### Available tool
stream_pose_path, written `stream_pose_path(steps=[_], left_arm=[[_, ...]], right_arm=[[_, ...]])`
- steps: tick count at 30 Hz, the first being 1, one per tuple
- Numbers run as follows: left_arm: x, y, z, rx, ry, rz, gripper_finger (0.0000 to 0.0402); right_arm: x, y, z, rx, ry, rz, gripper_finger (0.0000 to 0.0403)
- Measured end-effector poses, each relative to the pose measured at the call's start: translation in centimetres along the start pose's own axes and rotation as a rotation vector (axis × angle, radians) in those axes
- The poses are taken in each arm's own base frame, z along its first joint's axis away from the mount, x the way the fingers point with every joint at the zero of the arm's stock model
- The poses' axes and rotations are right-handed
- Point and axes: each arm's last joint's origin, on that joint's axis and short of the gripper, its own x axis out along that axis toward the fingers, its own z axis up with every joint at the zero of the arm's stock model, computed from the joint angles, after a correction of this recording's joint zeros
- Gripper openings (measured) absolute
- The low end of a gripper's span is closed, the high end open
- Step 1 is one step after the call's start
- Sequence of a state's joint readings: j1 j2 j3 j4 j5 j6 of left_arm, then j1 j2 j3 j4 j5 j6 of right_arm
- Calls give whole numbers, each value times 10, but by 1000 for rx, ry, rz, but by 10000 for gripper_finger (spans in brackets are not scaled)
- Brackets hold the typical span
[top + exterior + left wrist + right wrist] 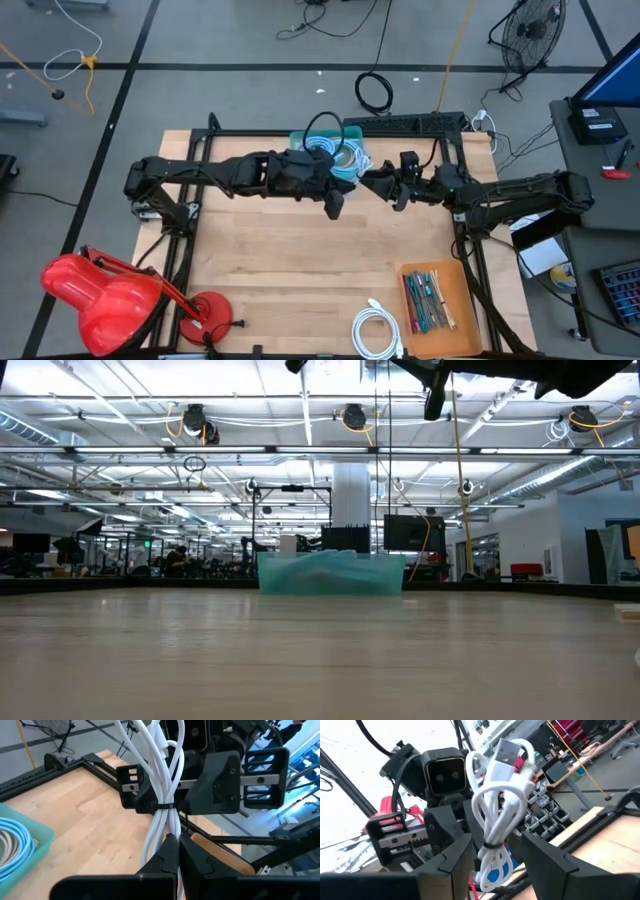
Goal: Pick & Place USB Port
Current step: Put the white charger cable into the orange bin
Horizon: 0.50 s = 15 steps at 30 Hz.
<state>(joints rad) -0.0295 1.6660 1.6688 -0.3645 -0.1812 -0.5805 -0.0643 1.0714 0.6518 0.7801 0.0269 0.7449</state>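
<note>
You have a light, floppy white USB cable bundle (165, 785) clamped in the left fingers (172, 852), hanging between the right fingers (492, 857), which stand apart; grip at its tied waist

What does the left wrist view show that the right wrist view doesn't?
Only the left wrist view shows the left pincer shut on the white USB cable bundle, plus the teal bin corner holding coiled cable. Only the right wrist view shows the bundle's USB plug and the right pincer open around the bundle's lower end. Both show the bundle, tied by a black band, between the two pincers above the wooden table.
</note>
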Motion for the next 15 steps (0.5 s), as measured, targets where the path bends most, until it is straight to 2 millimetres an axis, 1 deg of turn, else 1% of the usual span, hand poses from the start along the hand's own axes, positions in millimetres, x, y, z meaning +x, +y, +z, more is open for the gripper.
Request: stream_pose_path(steps=[5, 8, 11, 15], left_arm=[[2, 0, 0, -1, 1, -2, 0], [4, 0, -1, -3, 2, 1, 0], [4, 0, -1, -6, 3, -16, 0], [4, 0, -1, -9, 3, -16, 0]], right_arm=[[0, 0, 0, 0, -3, -1, 158], [0, 0, 0, 2, 1, -5, 147], [0, 0, 0, 15, 2, -6, 123], [0, 0, 0, 28, 3, 0, 74]])
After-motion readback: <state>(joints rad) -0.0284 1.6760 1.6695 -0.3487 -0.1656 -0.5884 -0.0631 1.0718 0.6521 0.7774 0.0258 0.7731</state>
